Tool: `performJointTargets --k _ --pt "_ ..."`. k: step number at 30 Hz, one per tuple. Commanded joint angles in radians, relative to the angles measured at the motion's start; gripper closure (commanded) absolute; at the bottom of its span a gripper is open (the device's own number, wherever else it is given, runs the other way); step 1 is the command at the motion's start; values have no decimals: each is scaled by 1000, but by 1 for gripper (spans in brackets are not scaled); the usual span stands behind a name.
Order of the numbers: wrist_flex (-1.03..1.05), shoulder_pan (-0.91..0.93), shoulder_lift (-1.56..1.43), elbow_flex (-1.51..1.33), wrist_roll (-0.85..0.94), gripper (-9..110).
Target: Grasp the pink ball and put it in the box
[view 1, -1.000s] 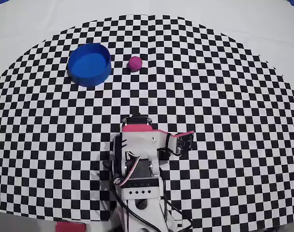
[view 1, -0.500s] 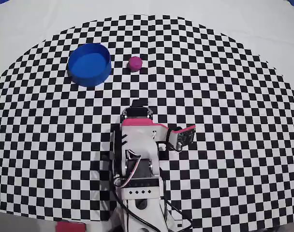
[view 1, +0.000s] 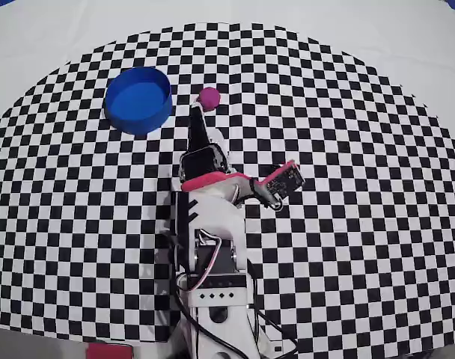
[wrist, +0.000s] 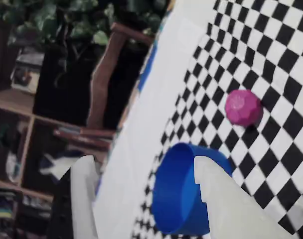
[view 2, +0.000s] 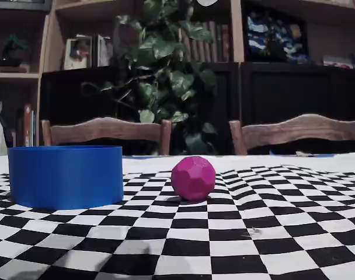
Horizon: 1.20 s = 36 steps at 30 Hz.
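Note:
The pink ball [view 1: 209, 97] lies on the checkered mat, just right of the box [view 1: 138, 99], a round blue container, with a small gap between them. In the fixed view the ball [view 2: 193, 178] and the box [view 2: 65, 175] stand side by side. My gripper [view 1: 203, 123] reaches out from the arm, its tips just short of the ball and slightly left of it. In the wrist view the gripper [wrist: 141, 164] is open and empty. The box [wrist: 179, 191] sits between the white fingers [wrist: 219, 199], and the ball [wrist: 243, 107] is further off to the right.
The checkered mat [view 1: 347, 149] lies on a white cloth [view 1: 48, 45]. The arm's base [view 1: 212, 299] stands at the near edge, and a pink-red camera panel [view 1: 284, 179] sticks out from the wrist to the right. Chairs [view 2: 107, 131] and a plant [view 2: 166, 70] stand beyond the table's far edge.
The arm has unfolded from its tucked pose and stretched forward, carrying the gripper up the mat to just short of the ball. Ball and box have not moved.

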State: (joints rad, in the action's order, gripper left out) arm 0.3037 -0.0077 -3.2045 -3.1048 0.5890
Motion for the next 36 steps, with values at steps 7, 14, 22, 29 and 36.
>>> performJointTargets --k 7,14,22,29,36 --pt "-14 11 23 -8 675 70" --pt "-58 23 23 -8 942 71" --pt "-97 31 21 -8 1045 71" --pt "-92 29 28 -8 1039 71" --pt "-95 29 75 -8 1039 71"
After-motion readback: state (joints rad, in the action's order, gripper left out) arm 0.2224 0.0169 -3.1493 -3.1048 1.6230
